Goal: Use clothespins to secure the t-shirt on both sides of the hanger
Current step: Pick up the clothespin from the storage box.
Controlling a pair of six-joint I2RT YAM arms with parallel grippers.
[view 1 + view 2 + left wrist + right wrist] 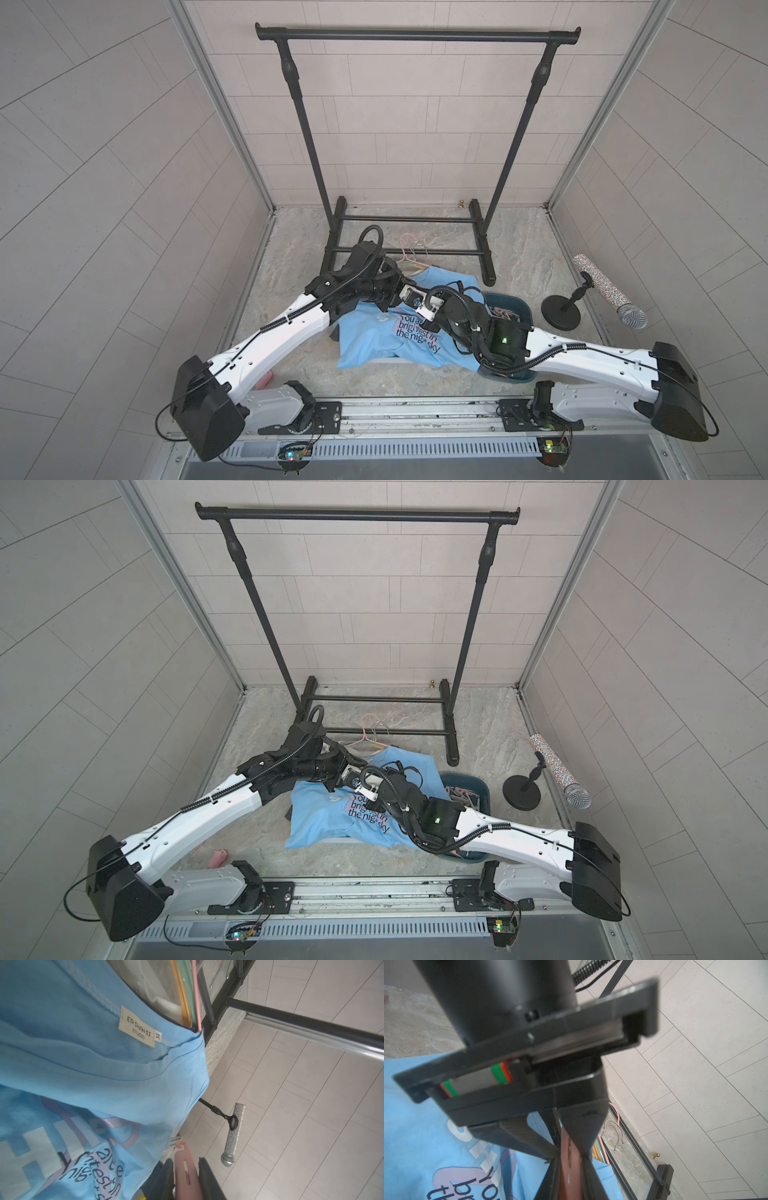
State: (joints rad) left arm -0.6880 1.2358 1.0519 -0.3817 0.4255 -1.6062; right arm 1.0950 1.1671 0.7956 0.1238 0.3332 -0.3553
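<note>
Clothespin (185,1174), coral pink, is caught from both ends just above the chest of the light blue t-shirt (374,345). The left gripper (185,1160) has its dark fingers pressed against the peg's flat sides. The right gripper (571,1159) pinches the same peg from the opposite end, so the two tools meet nose to nose. The t-shirt lies spread on the marbled floor (291,249) with its print facing up. A bunch of thin hangers (409,259) in pink, green and orange rests at its neck edge. Just beside the shirt, on the robot's right, a teal basket (523,306) holds other pegs (505,313) and is partly covered by the right arm. A black garment rack (415,35) stands behind. A glittery microphone (606,291) sits on its stand near the basket.
</note>
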